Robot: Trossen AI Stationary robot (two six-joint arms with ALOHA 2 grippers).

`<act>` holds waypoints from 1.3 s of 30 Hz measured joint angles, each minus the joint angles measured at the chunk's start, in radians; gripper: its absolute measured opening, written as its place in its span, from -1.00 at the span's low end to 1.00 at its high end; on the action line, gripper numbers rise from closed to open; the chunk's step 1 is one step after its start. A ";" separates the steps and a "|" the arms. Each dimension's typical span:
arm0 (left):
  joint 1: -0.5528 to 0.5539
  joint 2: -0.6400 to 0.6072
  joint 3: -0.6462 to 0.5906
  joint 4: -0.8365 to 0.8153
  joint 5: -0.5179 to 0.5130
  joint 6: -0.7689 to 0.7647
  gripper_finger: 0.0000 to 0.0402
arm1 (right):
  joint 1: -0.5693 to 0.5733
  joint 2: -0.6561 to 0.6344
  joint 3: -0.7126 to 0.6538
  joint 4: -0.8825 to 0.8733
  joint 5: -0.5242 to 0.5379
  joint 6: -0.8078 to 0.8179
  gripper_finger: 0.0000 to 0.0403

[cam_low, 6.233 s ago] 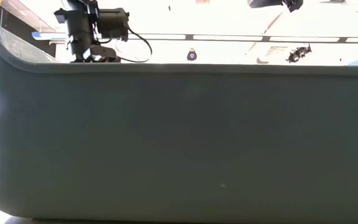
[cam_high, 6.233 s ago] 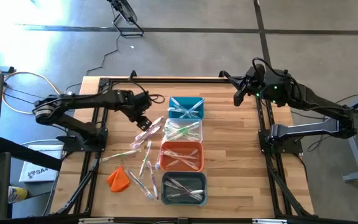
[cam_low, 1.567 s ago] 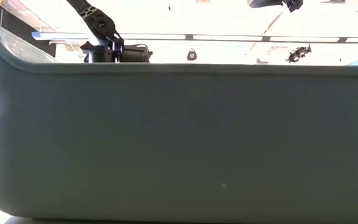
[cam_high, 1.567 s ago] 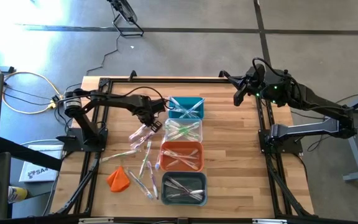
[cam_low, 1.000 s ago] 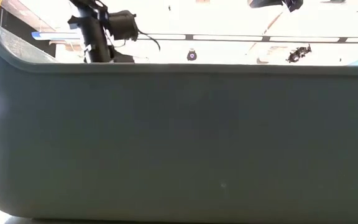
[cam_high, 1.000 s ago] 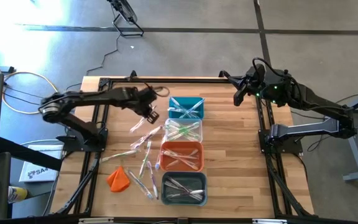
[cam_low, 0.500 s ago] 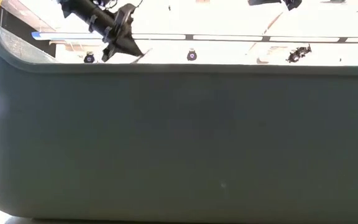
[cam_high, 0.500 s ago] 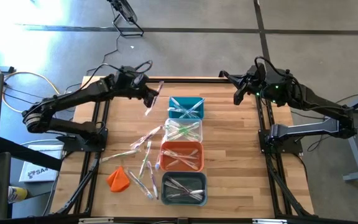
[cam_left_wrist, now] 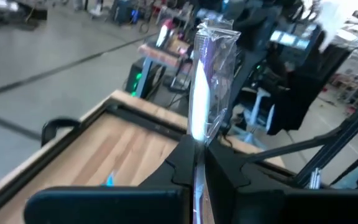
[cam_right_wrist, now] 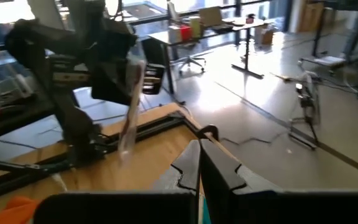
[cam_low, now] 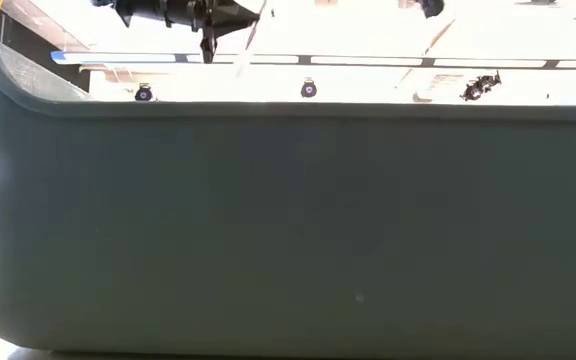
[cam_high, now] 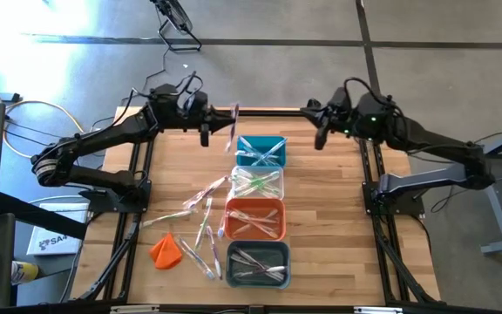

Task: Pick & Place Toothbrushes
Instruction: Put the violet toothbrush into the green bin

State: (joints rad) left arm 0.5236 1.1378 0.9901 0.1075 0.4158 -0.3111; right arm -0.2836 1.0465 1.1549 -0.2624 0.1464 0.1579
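Note:
My left gripper (cam_high: 223, 123) is raised over the table's far left, beside the teal bin (cam_high: 261, 150), and is shut on one toothbrush (cam_high: 232, 127) in a clear wrapper. The low view shows that toothbrush (cam_low: 249, 38) slanting in the air. My right gripper (cam_high: 321, 133) hovers shut with nothing in it over the far right, facing the left one. Several more toothbrushes (cam_high: 202, 197) lie loose on the wood left of the bins, and others lie inside the bins. My left gripper (cam_left_wrist: 197, 155) pinches the wrapped toothbrush between its two fingers near the upper end. The fingers are level and point toward the table's right. The toothbrush is lifted clear of the table, and most of its length (cam_left_wrist: 205, 74) hangs below the fingertips.
A row of bins runs from far to near: teal, clear (cam_high: 257, 182), orange (cam_high: 255, 218), grey (cam_high: 257, 264). A small orange lump (cam_high: 166, 250) lies near the front left. A grey bin wall (cam_low: 288, 230) fills most of the low view. Bare wood lies right of the bins.
My left gripper has risen from the loose toothbrushes with one wrapped toothbrush, gone toward the far edge and tipped from pointing down to level; the toothbrush is now lifted clear. My right gripper has shifted a little toward the table's left.

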 joint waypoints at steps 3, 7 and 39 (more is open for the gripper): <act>0.000 0.000 0.000 0.034 0.019 0.000 -0.93 | 0.000 0.055 0.000 0.082 -0.033 -0.012 -0.96; 0.000 0.001 0.022 0.031 0.020 0.000 -0.93 | 0.000 0.119 0.000 0.192 -0.109 -0.002 -0.82; -0.048 0.177 0.137 0.267 0.020 0.053 -0.93 | 0.002 0.401 0.000 0.572 -0.324 0.074 -0.07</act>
State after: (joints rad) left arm 0.4751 1.3151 1.1275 0.3742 0.4357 -0.2582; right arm -0.2817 1.4479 1.1548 0.3093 -0.1781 0.2321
